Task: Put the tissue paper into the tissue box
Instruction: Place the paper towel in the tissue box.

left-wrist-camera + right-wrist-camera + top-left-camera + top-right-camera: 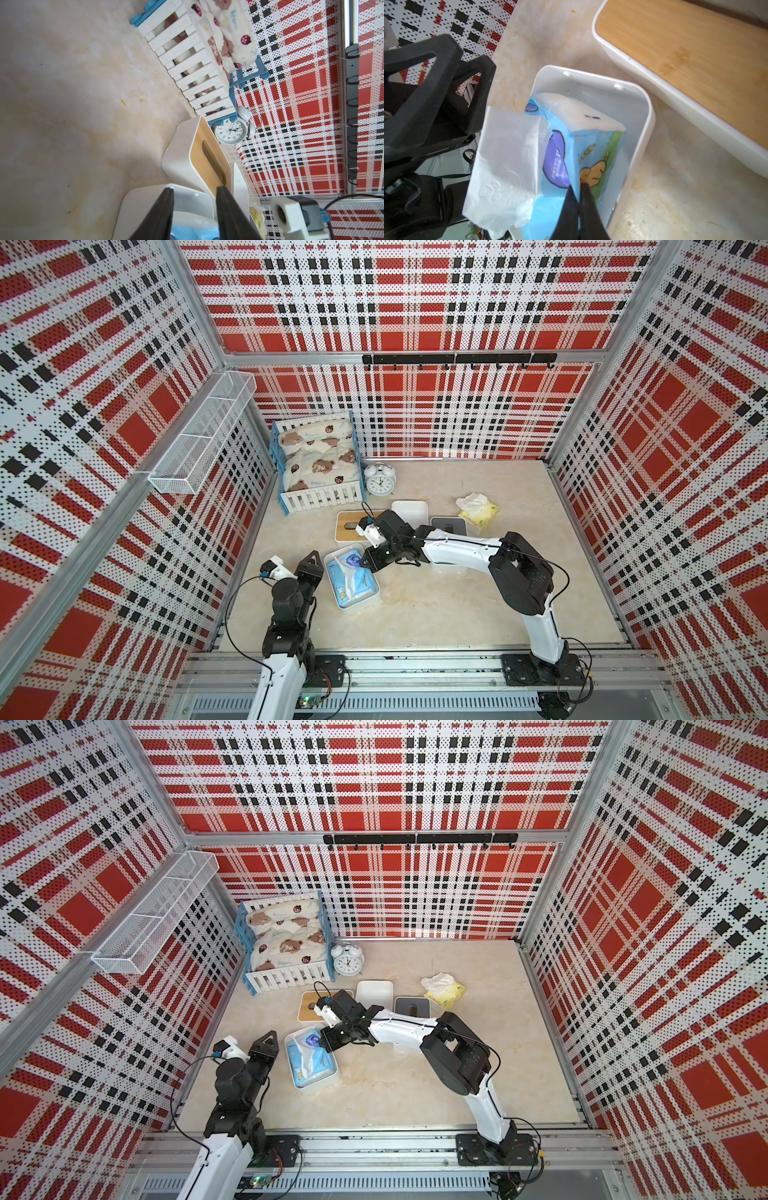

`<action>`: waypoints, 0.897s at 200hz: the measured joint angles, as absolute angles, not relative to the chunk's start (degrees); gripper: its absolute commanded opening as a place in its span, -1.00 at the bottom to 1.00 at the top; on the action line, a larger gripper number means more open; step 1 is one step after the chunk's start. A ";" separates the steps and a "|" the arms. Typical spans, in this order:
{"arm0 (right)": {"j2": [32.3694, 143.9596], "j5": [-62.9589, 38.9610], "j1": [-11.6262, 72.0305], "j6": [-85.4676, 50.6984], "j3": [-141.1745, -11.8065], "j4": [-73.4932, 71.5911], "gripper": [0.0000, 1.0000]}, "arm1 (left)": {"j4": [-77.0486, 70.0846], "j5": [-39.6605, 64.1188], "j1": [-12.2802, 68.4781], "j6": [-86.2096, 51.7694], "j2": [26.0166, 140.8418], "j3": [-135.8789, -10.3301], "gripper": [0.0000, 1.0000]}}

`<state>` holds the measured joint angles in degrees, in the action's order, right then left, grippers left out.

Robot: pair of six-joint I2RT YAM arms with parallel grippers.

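A blue tissue paper pack (351,578) (311,1056) lies tilted inside an open white tissue box (359,602) (320,1082) at the front left of the table. A white sheet (508,155) sticks out of the pack's top. My right gripper (365,562) (578,185) is shut on the edge of the pack's blue wrapper (591,145), over the far end of the box (639,128). My left gripper (312,558) (195,189) stands open just left of the box, with nothing between its fingers; past them shows the box wall (145,199).
A wood-lidded tissue box (353,524) (685,52) stands just behind the open box. Further back are an open white box (409,510), a grey-topped box (448,524), a yellow tissue pack (478,508), an alarm clock (379,480) and a doll bed (318,464).
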<state>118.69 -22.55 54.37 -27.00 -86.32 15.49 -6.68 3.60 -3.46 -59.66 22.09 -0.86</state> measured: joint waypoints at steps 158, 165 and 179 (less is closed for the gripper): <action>89.47 -6.76 34.26 -18.57 -79.90 28.10 0.09 | -3.90 3.86 -3.49 -54.74 22.90 -3.16 0.11; 87.85 -6.15 30.85 -18.09 -78.67 28.38 0.11 | -3.97 3.88 -3.49 -54.54 23.18 -3.31 0.13; 85.89 -5.04 24.93 -17.34 -75.94 29.15 0.14 | -3.99 4.01 -3.49 -54.11 23.62 -3.38 0.13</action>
